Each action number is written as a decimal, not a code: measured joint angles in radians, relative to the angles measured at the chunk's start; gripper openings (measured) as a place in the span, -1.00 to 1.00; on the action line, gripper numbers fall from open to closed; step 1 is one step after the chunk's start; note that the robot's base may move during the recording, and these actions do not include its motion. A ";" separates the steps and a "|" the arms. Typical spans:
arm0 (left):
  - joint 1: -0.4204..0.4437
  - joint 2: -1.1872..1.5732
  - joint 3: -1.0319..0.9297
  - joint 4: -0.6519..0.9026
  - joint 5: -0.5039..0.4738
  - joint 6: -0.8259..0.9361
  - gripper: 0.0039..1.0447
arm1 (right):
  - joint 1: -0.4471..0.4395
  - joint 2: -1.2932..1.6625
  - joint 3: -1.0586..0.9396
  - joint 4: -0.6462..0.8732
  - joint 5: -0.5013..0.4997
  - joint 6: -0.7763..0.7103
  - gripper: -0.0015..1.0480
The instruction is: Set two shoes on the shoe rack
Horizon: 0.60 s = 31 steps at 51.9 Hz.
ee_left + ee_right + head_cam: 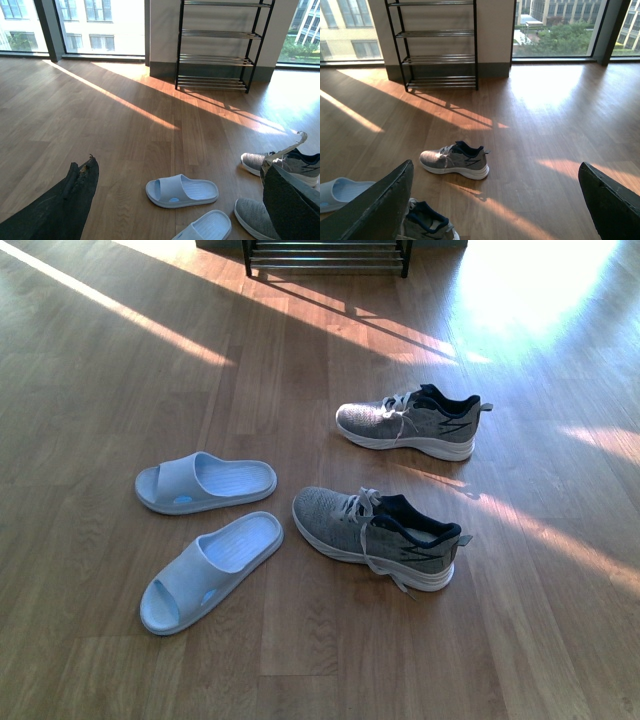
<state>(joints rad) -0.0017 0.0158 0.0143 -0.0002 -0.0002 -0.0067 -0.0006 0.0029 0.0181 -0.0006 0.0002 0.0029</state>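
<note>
**Plainly a right-side reach to begin**

We find both shoes on the floor (100, 640) and none yet on the shoe rack (327, 257). In the front view the near sneaker (375, 535) and the far sneaker (410, 420) lie right of our centre line, one behind the other and apart. Each lies crosswise to the way we face, toe toward our left and heel toward our right. The far one is nearly square across. The near one is skewed a little, its toe further from us than its heel. The rack stands well beyond the far sneaker, roughly straight ahead.

Two pale slippers (205, 482) occupy our left side, just beside the near sneaker's toe. They fill the middle of the left wrist view, with the sneakers pushed to its edge.

We judge the right arm the nearer one. Its wrist view has the far sneaker ahead of the hand, and the near sneaker's collar shows just beside one of the fingers (375, 210).

The right hand (496, 167) hangs above the floor, its fingers spread wide with nothing between them. The left hand (177, 167) is spread and empty likewise. Neither arm shows in the front view.

Since the shoes lie side to side, we expect the hand must come down with its fingers straddling the narrow width, fore and aft of the shoe.
</note>
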 joint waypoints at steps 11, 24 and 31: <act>0.000 0.000 0.000 0.000 0.000 0.000 0.83 | 0.000 0.000 0.000 0.000 0.000 0.000 0.82; 0.000 0.000 0.000 0.000 0.000 0.000 0.83 | 0.000 0.000 0.000 0.000 0.000 0.000 0.82; 0.000 0.000 0.000 0.000 0.000 0.000 0.83 | 0.000 0.000 0.000 0.000 0.000 0.000 0.82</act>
<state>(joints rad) -0.0017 0.0158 0.0143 -0.0002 0.0002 -0.0067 -0.0006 0.0029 0.0181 -0.0006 0.0002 0.0029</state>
